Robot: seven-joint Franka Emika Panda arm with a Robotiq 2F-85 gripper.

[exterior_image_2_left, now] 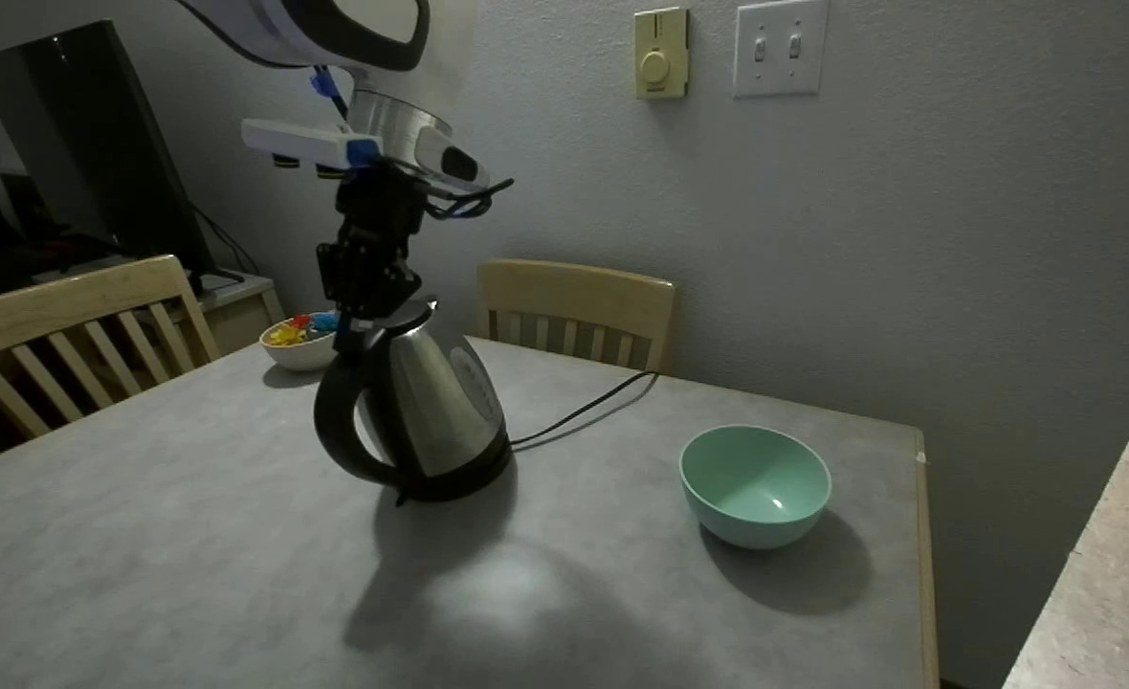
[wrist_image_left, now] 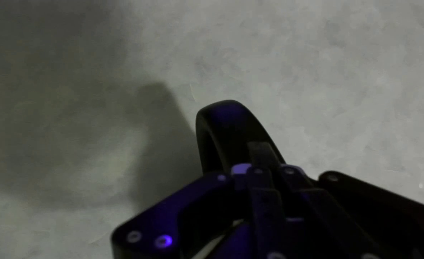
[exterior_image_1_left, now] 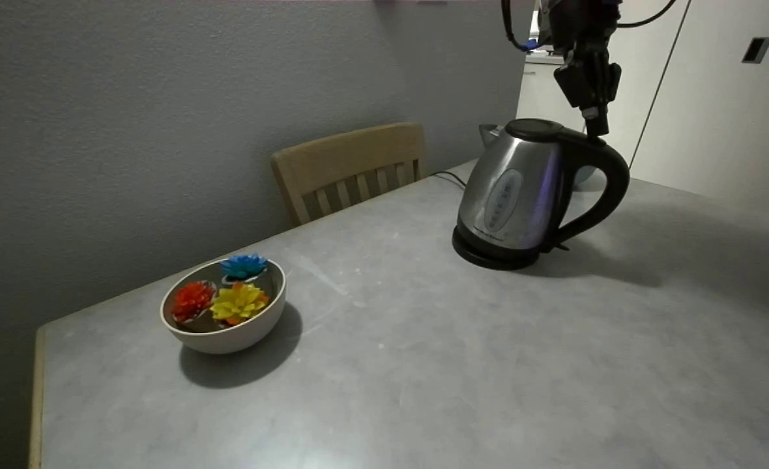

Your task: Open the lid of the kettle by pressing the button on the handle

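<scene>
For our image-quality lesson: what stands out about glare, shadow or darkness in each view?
In an exterior view, glare whitens the table at the bottom, and shadow falls under the white bowl; in an exterior view, glare pools near the kettle, with a glint in the mint bowl; in the wrist view, the gripper is mostly near-black, with violet sheen on the handle.

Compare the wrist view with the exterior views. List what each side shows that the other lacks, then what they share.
Wrist view only: screw heads up close on the shut gripper.

Exterior views only: an oval window on the kettle, a pale bowl of flower-shaped pieces, a wooden chair and, clear in an exterior view, a mint-green bowl. The closed lid can be made out only here too.

Shared: the gripper at the black handle, contact unclear, and the grey tabletop.
</scene>
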